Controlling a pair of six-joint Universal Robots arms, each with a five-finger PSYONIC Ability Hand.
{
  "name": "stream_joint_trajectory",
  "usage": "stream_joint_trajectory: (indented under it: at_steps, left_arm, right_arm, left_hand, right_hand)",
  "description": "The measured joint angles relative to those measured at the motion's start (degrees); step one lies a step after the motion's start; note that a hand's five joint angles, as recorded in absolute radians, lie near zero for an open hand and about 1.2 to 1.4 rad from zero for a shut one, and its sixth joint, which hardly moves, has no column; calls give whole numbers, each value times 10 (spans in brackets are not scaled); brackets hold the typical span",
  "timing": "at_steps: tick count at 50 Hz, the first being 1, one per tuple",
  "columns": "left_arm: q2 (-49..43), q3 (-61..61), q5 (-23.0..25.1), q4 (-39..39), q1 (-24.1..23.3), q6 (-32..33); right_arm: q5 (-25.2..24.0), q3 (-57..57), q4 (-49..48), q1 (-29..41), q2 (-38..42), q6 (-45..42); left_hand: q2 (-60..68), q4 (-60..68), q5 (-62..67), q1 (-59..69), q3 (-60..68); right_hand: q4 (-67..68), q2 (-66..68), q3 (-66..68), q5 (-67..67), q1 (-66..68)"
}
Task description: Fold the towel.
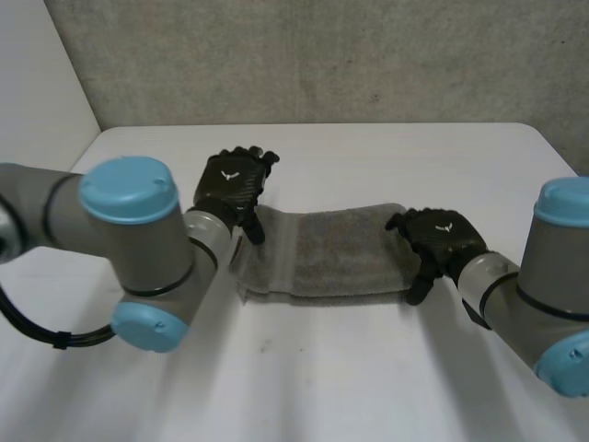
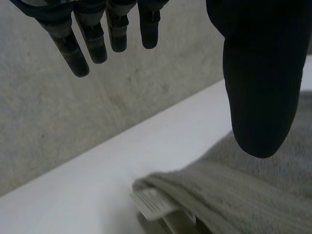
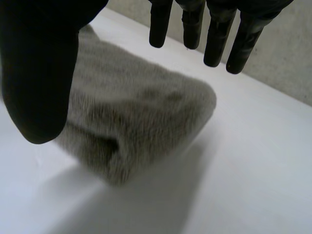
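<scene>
Flanking towel (image 1: 331,253): L hand (image 1: 235,184), R hand (image 1: 442,238)

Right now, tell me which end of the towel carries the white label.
The end by the left hand: the label pokes out of the towel there. The end by the right hand is plain.

Towel (image 1: 331,253): grey-beige, 1 flat woven band, white lined label (image 2: 152,204). Table (image 1: 368,368) — white. Left hand (image 1: 230,184), right hand (image 1: 442,238) — black, white emblem. Wall (image 1: 322,55): speckled grey.
</scene>
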Motion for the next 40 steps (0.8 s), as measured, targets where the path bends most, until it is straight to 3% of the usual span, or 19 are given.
stream_joint_trajectory:
  at_steps: [10, 14, 16, 17, 19, 33, 40]
  left_arm:
    - [-96, 74, -64, -39, -1, 5]
    - [-112, 77, -85, -54, 1, 5]
    - [-113, 76, -87, -55, 1, 5]
    - [-114, 69, -94, -57, 1, 5]
    - [-113, 61, -99, -58, 1, 5]
    - [-20, -49, -118, -53, -24, -3]
    - [36, -68, -125, -53, -18, -4]
  right_arm:
    - [-1, 52, -89, -10, 27, -20]
    - [4, 57, -127, -10, 44, -29]
    - [5, 57, -132, -10, 46, -31]
    - [8, 57, -142, -10, 50, -37]
    - [12, 57, -147, -10, 51, -41]
    - [33, 27, -136, -19, -11, -104]
    - [20, -83, -100, 59, -1, -138]
  left_hand:
    - [1, 2, 3, 0, 1]
    - [0, 1, 3, 0, 0]
    - [0, 1, 3, 0, 0]
    - [0, 1, 1, -1, 0]
    - [-1, 1, 1, -1, 0]
    - [-4, -2, 1, -2, -3]
    - [-7, -5, 0, -3, -5]
  right_hand:
    - [200, 201, 200, 202, 236]
    - [387, 387, 387, 388, 444]
    - [387, 387, 387, 388, 444]
    - [484, 484, 484, 484, 548]
    - [508, 507, 507, 507, 580]
    - [554, 552, 552, 554, 629]
    - [555, 553, 553, 556, 630]
